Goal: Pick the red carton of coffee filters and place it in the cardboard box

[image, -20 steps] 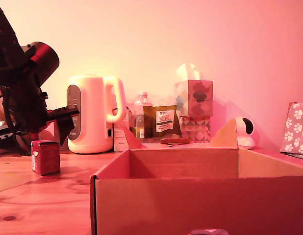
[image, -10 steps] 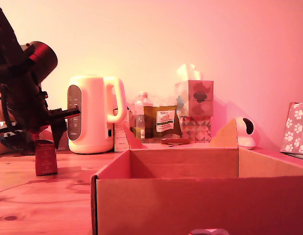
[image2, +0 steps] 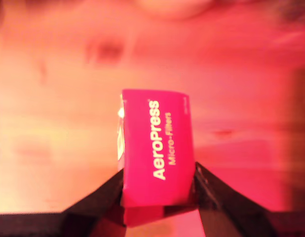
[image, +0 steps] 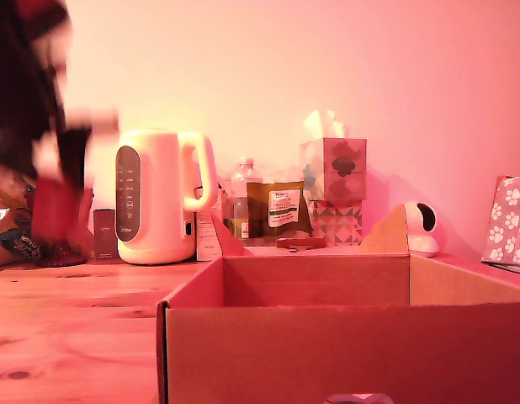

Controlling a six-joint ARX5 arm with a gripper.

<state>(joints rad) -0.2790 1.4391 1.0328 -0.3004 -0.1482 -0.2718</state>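
Note:
The red carton of coffee filters point(image: 53, 212) hangs blurred above the wooden table at the exterior view's left, beside the kettle. In the wrist view the carton point(image2: 157, 148) shows its white "AeroPress Micro-Filters" lettering, and my gripper point(image2: 158, 172) is shut on it, one dark finger point(image2: 105, 195) pressed against each side. The arm and gripper point(image: 56, 181) are smeared by motion in the exterior view. The large brown cardboard box point(image: 327, 353) fills the foreground towards the exterior view's right, open on top, flaps up.
A cream kettle point(image: 163, 198) stands right of the carton. Behind the box are a bottle point(image: 243, 189), a coffee bag point(image: 281, 209), stacked patterned tissue boxes point(image: 333, 168), a white camera point(image: 421, 227) and a paw-print bag point(image: 508, 223).
The carton stood on the table with the gripper coming down around it; now it is gripped and lifted off the table, and the arm is moving fast enough to blur.

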